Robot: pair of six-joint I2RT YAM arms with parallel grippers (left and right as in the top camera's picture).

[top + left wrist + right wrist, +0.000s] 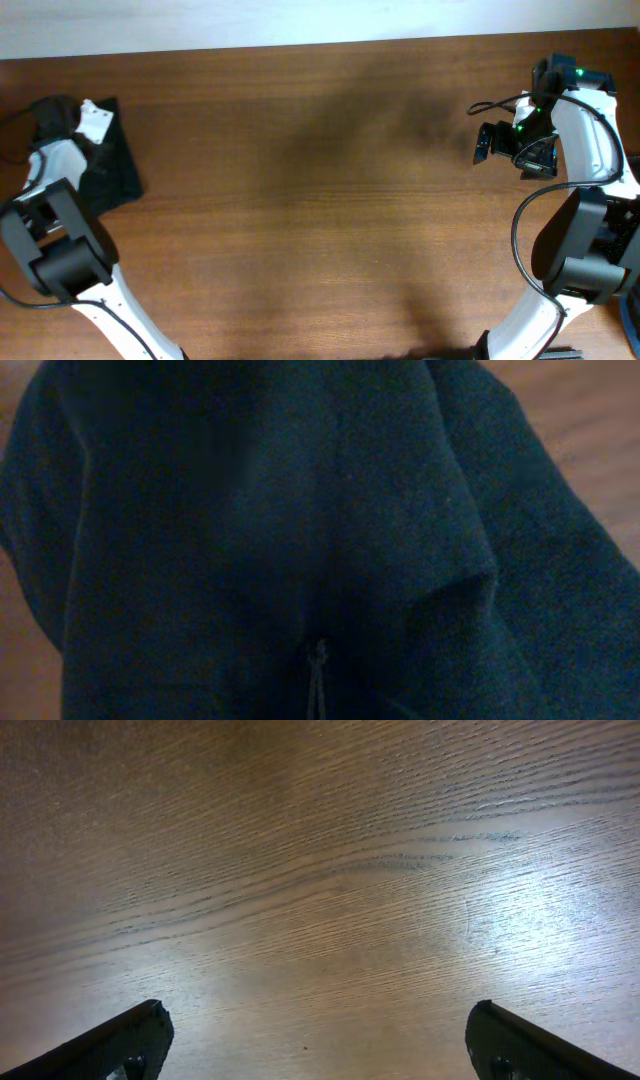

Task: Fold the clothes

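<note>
The left gripper (88,135) sits at the upper left of the overhead frame, its jaws pressed together. The tips of its fingers show only faintly, at the bottom centre of the left wrist view. The left wrist view is mostly filled with the dark cloth of the black T-shirt (300,510), and the creases run down toward the bottom centre of that frame, where the fingertips are. From that I judge the gripper is pinching a bunch of the fabric, not closed on nothing. Around the gripper, the T-shirt (110,170) lies as a neat, folded rectangle at the left edge of the wooden table (320,200). A white patch shows at its top, but I cannot tell whether that is a label or part of the arm.

Far across the frame, at the upper right, the right gripper (505,145) hangs above bare wood with its fingers (100,1045) spread wide and nothing between them. It is well apart from the shirt, likely parked out of the way.

The shirt is already folded. It is probably being put in place at the left edge of the table.
</note>
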